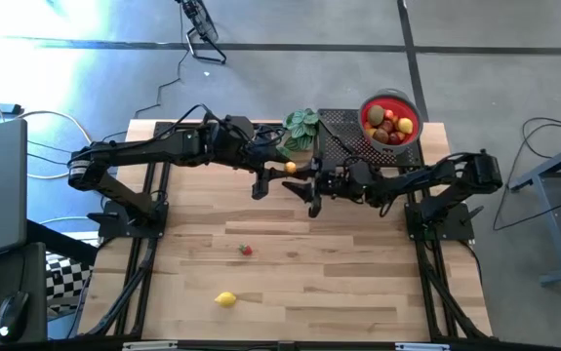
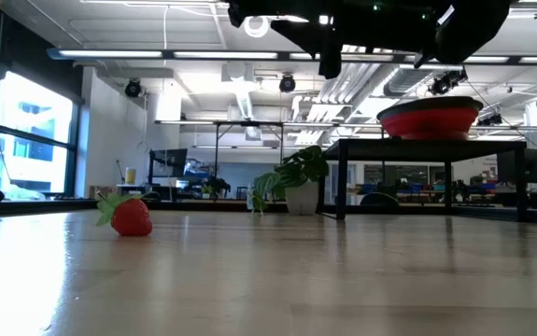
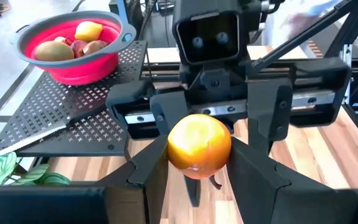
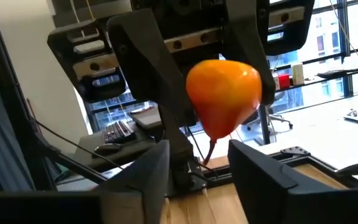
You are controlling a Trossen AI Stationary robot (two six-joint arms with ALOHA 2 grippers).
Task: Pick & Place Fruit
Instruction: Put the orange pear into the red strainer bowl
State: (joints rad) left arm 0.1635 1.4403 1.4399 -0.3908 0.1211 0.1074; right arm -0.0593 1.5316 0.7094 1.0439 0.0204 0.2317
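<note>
While the left gripper (image 1: 282, 172) pinches the orange fruit (image 3: 199, 145) between its fingers above the table (image 1: 358, 283), the right gripper (image 1: 311, 185) has its fingers closing either side, so releasing before they seat could drop it.

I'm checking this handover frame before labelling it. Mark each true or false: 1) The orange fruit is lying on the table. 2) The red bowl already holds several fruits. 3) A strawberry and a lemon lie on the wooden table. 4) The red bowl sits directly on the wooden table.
1) False. The orange fruit is up in the air, gripped by the left gripper, with the right gripper facing it at the fruit.
2) True. The red bowl holds several fruits.
3) True. The strawberry and lemon lie on the table.
4) False. It sits on a raised black perforated stand.
</note>
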